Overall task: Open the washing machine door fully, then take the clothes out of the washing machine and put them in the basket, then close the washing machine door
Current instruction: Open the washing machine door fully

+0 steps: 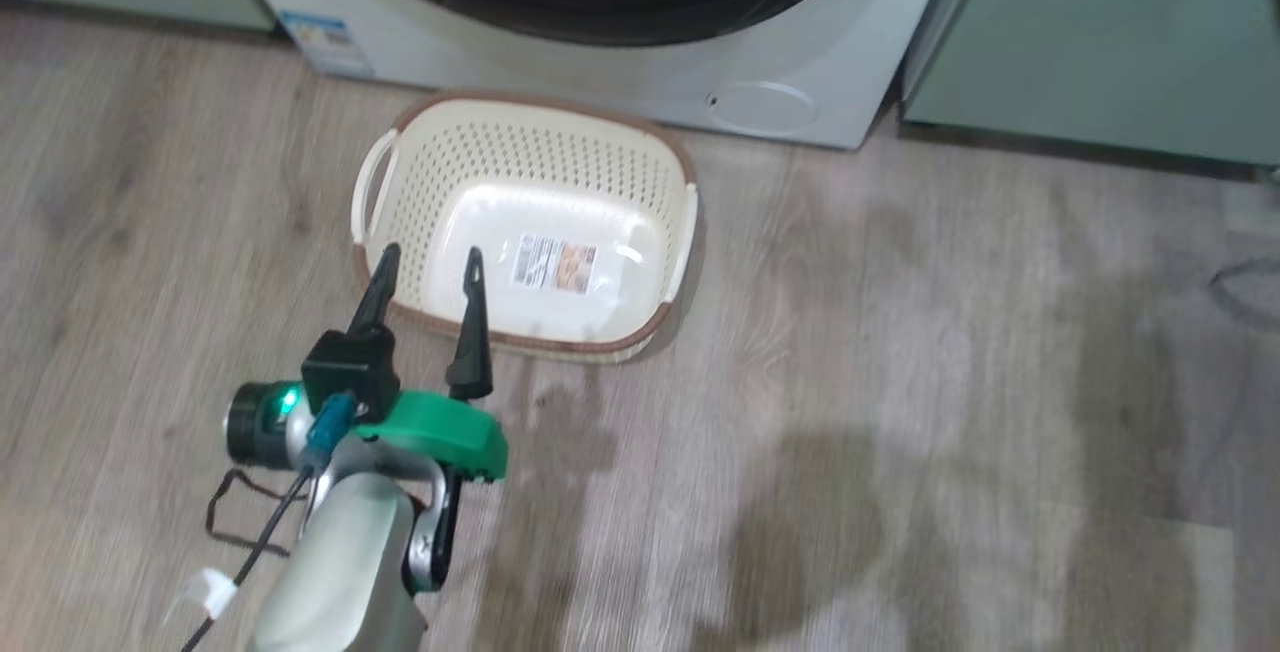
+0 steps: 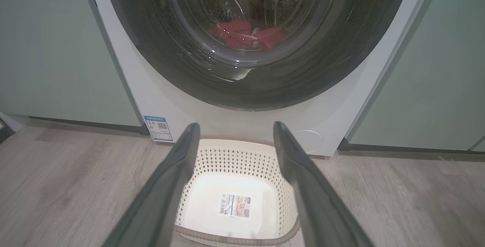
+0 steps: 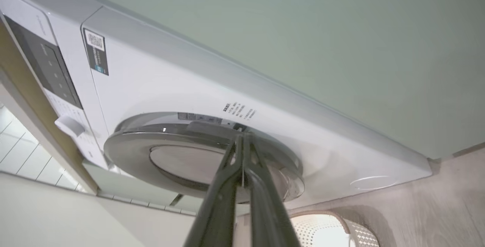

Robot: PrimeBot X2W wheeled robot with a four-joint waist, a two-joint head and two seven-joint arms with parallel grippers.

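Now, right gripper [image 3: 242, 136]: closed, tips at the washing machine door [image 3: 129, 152] rim, mid-frame; the nearer arm.
Left gripper [image 1: 430, 255]: spread, held over the basket [image 1: 560, 147], lower left.

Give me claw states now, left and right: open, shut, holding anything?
Left claw: open, empty, by the basket.
Right claw: shut, nothing seen between its fingers, tips at the edge of the washing machine door.
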